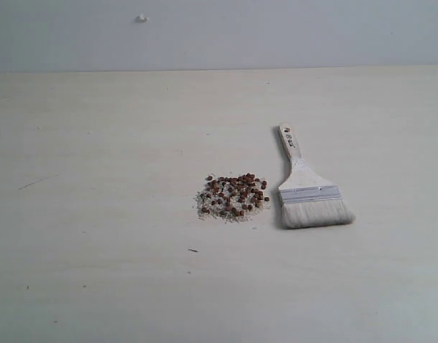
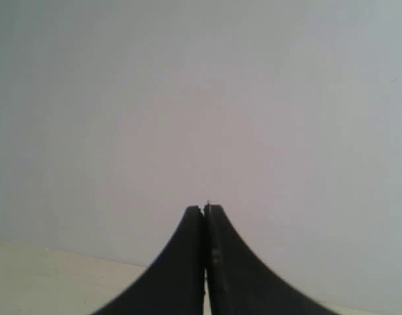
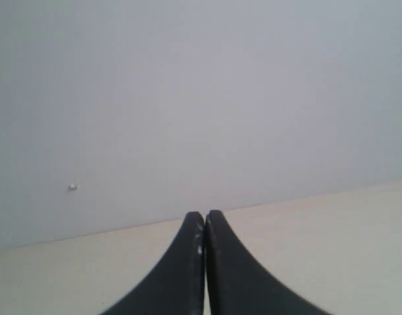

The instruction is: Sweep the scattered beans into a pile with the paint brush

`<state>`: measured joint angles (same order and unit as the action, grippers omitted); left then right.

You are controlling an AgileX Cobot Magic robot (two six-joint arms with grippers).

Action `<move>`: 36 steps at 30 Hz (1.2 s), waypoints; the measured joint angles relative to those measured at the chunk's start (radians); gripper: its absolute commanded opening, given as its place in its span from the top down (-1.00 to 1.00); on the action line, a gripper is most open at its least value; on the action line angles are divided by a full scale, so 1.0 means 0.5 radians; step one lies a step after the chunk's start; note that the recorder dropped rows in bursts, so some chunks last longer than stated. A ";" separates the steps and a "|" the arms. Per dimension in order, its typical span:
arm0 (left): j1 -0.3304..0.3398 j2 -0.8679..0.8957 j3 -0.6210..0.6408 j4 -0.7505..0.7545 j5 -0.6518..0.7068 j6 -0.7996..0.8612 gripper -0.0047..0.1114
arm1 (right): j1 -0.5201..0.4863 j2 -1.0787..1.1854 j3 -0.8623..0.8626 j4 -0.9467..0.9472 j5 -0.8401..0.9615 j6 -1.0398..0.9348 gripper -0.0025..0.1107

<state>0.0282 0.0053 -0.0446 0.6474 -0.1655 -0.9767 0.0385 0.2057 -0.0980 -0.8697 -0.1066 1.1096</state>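
In the exterior view the reddish-brown beans lie gathered in a small pile mixed with whitish crumbs near the middle of the table. The paint brush lies flat just to their right, handle pointing away, whitish bristles toward the front. No arm or gripper shows in that view. My left gripper is shut with nothing in it, facing the pale wall. My right gripper is likewise shut and empty, looking over the far table edge toward the wall. Neither wrist view shows the beans or the brush.
The pale wooden table runs back to a light grey wall. A small white knob sits on the wall, also seen as a knob in the right wrist view. A tiny dark speck lies in front of the pile.
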 measured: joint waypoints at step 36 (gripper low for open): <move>0.000 0.000 0.000 0.000 0.000 0.000 0.92 | 0.000 -0.112 0.187 0.000 0.043 -0.052 0.96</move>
<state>0.0282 0.0053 -0.0446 0.6474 -0.1655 -0.9767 0.0385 0.1498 -0.0048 -0.8697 -0.0849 1.0838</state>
